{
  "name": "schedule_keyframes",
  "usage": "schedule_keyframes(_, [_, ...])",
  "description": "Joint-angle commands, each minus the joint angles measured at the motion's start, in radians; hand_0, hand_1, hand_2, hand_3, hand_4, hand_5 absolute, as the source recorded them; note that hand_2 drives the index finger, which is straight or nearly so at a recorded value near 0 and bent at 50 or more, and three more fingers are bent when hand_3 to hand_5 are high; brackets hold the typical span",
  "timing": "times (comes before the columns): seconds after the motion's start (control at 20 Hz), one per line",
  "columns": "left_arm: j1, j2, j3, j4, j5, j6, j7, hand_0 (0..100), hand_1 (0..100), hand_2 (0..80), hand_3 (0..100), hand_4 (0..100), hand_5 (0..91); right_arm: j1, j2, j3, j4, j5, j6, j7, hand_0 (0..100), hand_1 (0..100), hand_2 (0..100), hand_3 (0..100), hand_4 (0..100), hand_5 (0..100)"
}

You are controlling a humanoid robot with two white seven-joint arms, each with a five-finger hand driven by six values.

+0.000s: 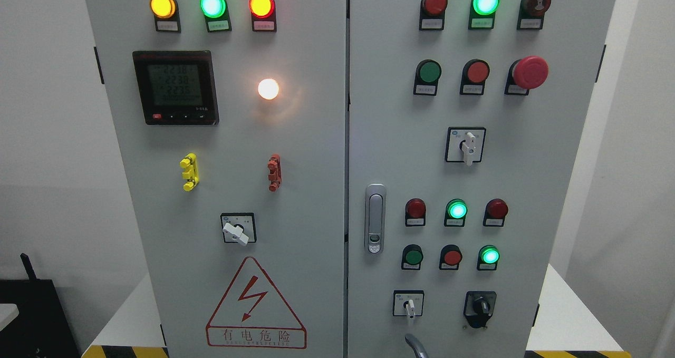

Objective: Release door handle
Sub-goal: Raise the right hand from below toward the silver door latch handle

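The silver door handle (375,219) lies flat and untouched on the right cabinet door (474,179), just right of the centre seam. Below it, a grey curved tip (415,346), perhaps a finger, shows; its grip cannot be told.

Closed cabinet (337,136), door handle (375,219) untouched

Plain pale wall (47,136) is seen at left, evenly lit and matte. A similar off-white wall (640,152) is seen at right. A white platform surface (567,321) is seen at the bottom on both sides, edged with yellow-black hazard tape (124,351). A black object (31,316) is noted at lower left.
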Motion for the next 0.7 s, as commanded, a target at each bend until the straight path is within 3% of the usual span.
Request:
schedule_keyframes(0.0, [0.0, 0.0, 0.0, -0.031, 0.001, 0.0, 0.001, 12, 39, 0.0, 0, 0, 0.0, -0.072, 0.042, -0.016, 0.049, 0.065, 0.015, 0.009, 26, 38, 0, 76, 67, 73])
schedule_keyframes(0.3, [0.0, 0.0, 0.0, -0.031, 0.001, 0.0, 0.001, 12, 39, 0.0, 0, 0, 0.0, -0.118, 0.045, -0.012, 0.065, 0.068, 0.048, 0.014, 27, 38, 0, 86, 82, 92])
schedule_keyframes(0.45, [0.0, 0.0, 0.0, -0.031, 0.0, 0.0, 0.001, 12, 39, 0.0, 0, 0, 0.0, -0.144, 0.048, -0.009, 0.077, 0.068, 0.048, 0.032, 27, 38, 0, 96, 88, 97])
schedule_keyframes(0.65, [0.0, 0.0, 0.0, -0.031, 0.0, 0.0, 0.001, 12, 39, 0.0, 0, 0, 0.0, -0.178, 0.048, -0.003, 0.089, 0.076, 0.05, 0.038, 27, 39, 0, 100, 91, 98])
